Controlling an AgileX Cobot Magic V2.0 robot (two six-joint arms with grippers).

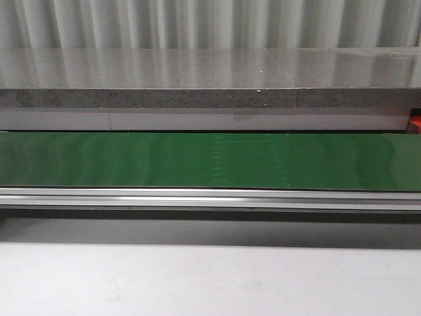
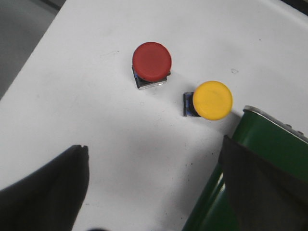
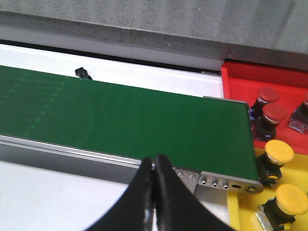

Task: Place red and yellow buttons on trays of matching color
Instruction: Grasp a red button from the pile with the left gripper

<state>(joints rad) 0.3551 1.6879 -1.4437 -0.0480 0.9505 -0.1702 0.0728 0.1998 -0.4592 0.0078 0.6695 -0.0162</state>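
left jaws (image 2: pixel 154 192): apart, empty
red button (image 2: pixel 151 61): on worktop (image 2: pixel 96 96) ahead of them, yellow button (image 2: pixel 213 100) beside it
right jaws (image 3: pixel 155 192): pressed together, empty
tip: center over one cap, drop straight down

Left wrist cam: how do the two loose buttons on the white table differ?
The red button has a red cap, the yellow button a yellow one. The yellow button lies right beside the green conveyor's end; the red button sits farther out on the white table. Both are mushroom-capped, uncarried, ahead of the open left tool.
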